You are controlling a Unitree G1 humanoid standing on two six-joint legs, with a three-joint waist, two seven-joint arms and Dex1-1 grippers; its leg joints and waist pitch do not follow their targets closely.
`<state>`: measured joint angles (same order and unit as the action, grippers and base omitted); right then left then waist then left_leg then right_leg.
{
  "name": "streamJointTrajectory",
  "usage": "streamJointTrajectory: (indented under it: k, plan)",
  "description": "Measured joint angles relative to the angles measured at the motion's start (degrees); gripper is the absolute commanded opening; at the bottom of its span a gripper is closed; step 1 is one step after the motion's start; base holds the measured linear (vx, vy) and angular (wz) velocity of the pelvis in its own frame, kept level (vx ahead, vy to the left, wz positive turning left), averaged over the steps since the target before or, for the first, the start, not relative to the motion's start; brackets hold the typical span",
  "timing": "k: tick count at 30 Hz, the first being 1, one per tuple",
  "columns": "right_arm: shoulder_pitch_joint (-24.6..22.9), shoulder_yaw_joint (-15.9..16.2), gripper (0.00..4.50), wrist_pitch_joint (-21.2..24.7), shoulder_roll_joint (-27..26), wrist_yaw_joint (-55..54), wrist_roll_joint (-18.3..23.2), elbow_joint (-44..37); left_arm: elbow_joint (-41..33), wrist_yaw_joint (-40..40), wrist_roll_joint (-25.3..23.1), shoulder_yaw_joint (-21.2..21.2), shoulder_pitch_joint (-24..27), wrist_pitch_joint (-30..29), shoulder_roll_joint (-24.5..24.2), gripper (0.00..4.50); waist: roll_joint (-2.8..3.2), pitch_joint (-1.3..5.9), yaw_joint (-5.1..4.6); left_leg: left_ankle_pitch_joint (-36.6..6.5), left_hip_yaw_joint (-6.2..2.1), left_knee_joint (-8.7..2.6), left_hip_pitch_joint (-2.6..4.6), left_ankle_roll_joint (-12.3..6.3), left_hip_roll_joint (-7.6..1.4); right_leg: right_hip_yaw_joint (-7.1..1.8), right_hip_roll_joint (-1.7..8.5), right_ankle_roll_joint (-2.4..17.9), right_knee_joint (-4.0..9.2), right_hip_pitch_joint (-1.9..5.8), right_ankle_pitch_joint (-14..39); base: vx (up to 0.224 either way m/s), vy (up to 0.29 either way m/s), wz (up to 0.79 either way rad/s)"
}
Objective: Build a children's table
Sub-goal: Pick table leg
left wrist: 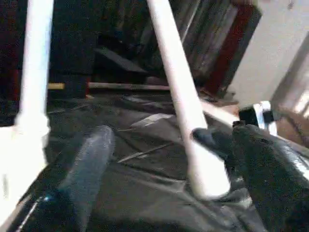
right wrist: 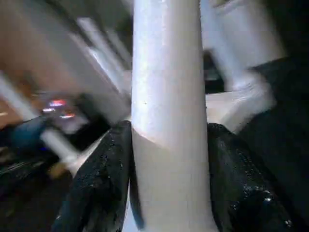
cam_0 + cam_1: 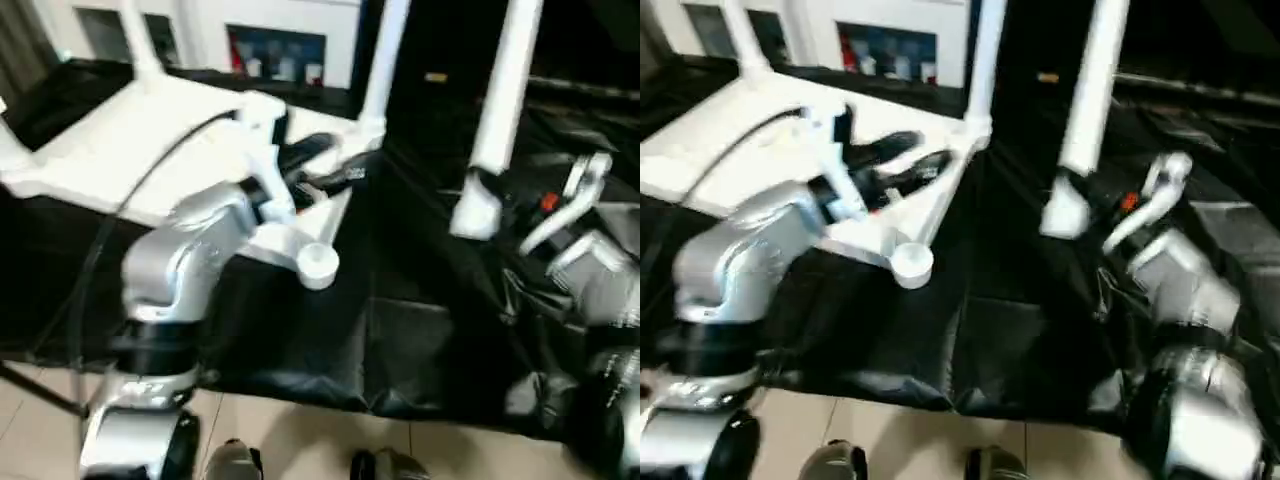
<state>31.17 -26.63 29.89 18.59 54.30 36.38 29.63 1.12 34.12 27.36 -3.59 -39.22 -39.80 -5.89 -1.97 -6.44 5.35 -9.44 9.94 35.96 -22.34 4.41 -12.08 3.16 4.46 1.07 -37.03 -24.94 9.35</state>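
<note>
The white tabletop [image 3: 150, 150] lies upside down on the black-draped surface [image 3: 400, 330], with at least 2 legs already standing up from its corner sockets: 1 at its far corner [image 3: 140, 40] and 1 at the corner toward the robot's right [image 3: 385, 60]. Its nearest corner socket [image 3: 318, 264] is an open round cup with no leg in it.

The left gripper [image 3: 315, 165] reaches over the tabletop's near edge, just behind that open socket. In its wrist view its 2 black fingers [image 1: 87, 159] stand apart with nothing between them, so it is open.

To the right of the tabletop, well apart from it, the right gripper [image 2: 169, 183] holds a loose leg [image 3: 500, 110] close to its lower end. The leg stands nearly upright, its wider end [image 3: 475, 215] hanging above the black cloth. In the right wrist view both fingers [image 2: 101, 183] press against the tube from either side, clamped on it.
</note>
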Motion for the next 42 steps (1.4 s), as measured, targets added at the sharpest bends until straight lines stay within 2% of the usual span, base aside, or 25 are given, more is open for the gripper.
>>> streamJointTrajectory:
  k: [6,8,14,16,19,21,24,25,32,35,36,41,42]
  plan:
    - [-5.4,1.8,1.88,7.5,-3.1,2.1,6.9,-14.4,3.4,-1.4,2.6,-2.1,-2.8,-2.3,1.8,4.31,-0.27,0.19,-0.16,0.0,-0.05,-0.02,0.05,0.01,0.09,0.0,0.07,-0.4,0.14,0.09,0.2,0.0,0.0,0.0]
    - [-6.2,2.5,1.88,9.1,-3.3,2.4,8.4,-16.9,3.9,-1.7,3.4,-2.2,-3.0,-2.6,2.3,4.31,-0.3,0.21,-0.21,0.0,-0.06,-0.04,0.03,0.01,0.1,0.01,0.07,-0.5,0.3,0.1,0.1,0.0,0.0,0.0]
    - [-7.4,6.3,1.88,12.6,-3.3,2.4,10.7,-22.2,4.9,-2.6,4.4,-2.2,-4.0,-3.5,4.9,4.31,-0.62,0.41,-0.17,0.0,-0.1,-0.08,-0.15,-0.01,0.09,0.05,0.07,-0.8,0.7,0.13,-0.1,0.0,0.0,0.0]
    - [-7.8,7.9,1.88,12.7,-3.3,2.4,10.6,-22.9,4.9,-3.1,4.5,-2.2,-4.1,-3.7,5.4,4.31,-0.97,0.63,-0.17,0.1,-0.1,-0.15,-0.24,-0.03,0.09,0.06,0.08,-0.9,0.88,0.12,-0.3,0.0,0.0,0.0]
    - [-8.9,11.3,1.88,12.2,-3.4,1.6,7.0,-23.7,5.0,-3.3,6.8,-3.0,-4.1,-4.4,6.6,4.31,-1.59,1.02,-0.23,0.1,-0.1,-0.14,-0.27,-0.02,0.09,0.07,0.08,-0.9,0.91,0.12,-0.3,0.0,0.0,0.0]
    - [-8.9,14.3,1.88,10.8,-3.8,0.3,3.5,-23.9,4.8,-3.3,8.5,-3.4,-4.1,-5.5,7.2,4.31,-1.74,1.12,-0.24,0.1,-0.1,-0.14,-0.29,-0.02,0.09,0.06,0.08,-0.9,0.94,0.11,-0.3,0.0,0.0,0.0]
    - [-8.9,17.4,1.88,8.6,-4.4,-1.0,1.2,-24.5,4.7,-3.7,9.0,-3.8,-4.0,-7.0,7.3,4.31,-1.75,1.13,-0.22,0.1,-0.09,-0.18,-0.3,-0.02,0.09,0.07,0.08,-0.9,0.94,0.1,-0.3,0.0,0.0,0.0]
    - [-8.9,18.0,1.88,8.2,-4.4,-1.3,0.9,-24.6,4.7,-3.7,9.0,-4.0,-4.0,-7.3,7.2,4.13,-1.76,1.13,-0.21,0.1,-0.09,-0.19,-0.3,-0.01,0.09,0.07,0.08,-0.9,0.94,0.09,-0.2,0.0,0.0,0.0]
    - [-7.0,22.3,1.88,2.7,-6.8,-7.9,-6.4,-24.5,5.4,-9.8,8.7,-6.2,-4.1,-7.7,7.1,3.62,-1.78,1.14,-0.26,0.1,-0.09,-0.23,-0.31,-0.01,0.09,0.09,0.08,-0.9,0.95,0.09,-0.2,0.0,0.0,0.0]
    - [-5.3,25.6,1.88,-0.9,-7.4,-13.3,-12.9,-24.3,6.9,-13.3,7.3,-7.2,-4.1,-7.0,7.1,3.31,-1.81,1.16,-0.34,0.1,-0.11,-0.23,-0.31,0.08,0.09,0.1,0.07,-1.0,0.95,0.09,-0.2,0.0,0.0,0.0]
    - [-4.8,26.7,1.88,-1.4,-7.9,-15.3,-14.5,-24.2,7.3,-14.4,6.5,-7.5,-4.1,-6.6,7.2,3.31,-1.83,1.16,-0.36,0.1,-0.12,-0.23,-0.31,0.1,0.09,0.1,0.07,-1.0,0.95,0.08,-0.2,0.0,0.0,0.0]
    - [-4.1,29.4,1.88,-1.3,-10.1,-19.6,-17.1,-24.5,8.4,-19.1,5.5,-9.2,-4.2,-5.2,8.1,3.03,-1.93,1.2,-0.33,0.1,-0.13,-0.26,-0.34,0.11,0.09,0.1,0.07,-1.0,0.97,0.08,-0.2,0.0,0.0,0.0]
    - [-4.0,30.1,1.88,-1.3,-10.5,-20.2,-17.9,-24.5,8.9,-20.5,5.3,-9.4,-4.2,-4.5,8.4,2.77,-1.99,1.21,-0.33,0.1,-0.14,-0.26,-0.36,0.11,0.09,0.11,0.07,-1.0,0.98,0.08,-0.2,0.0,0.0,0.0]
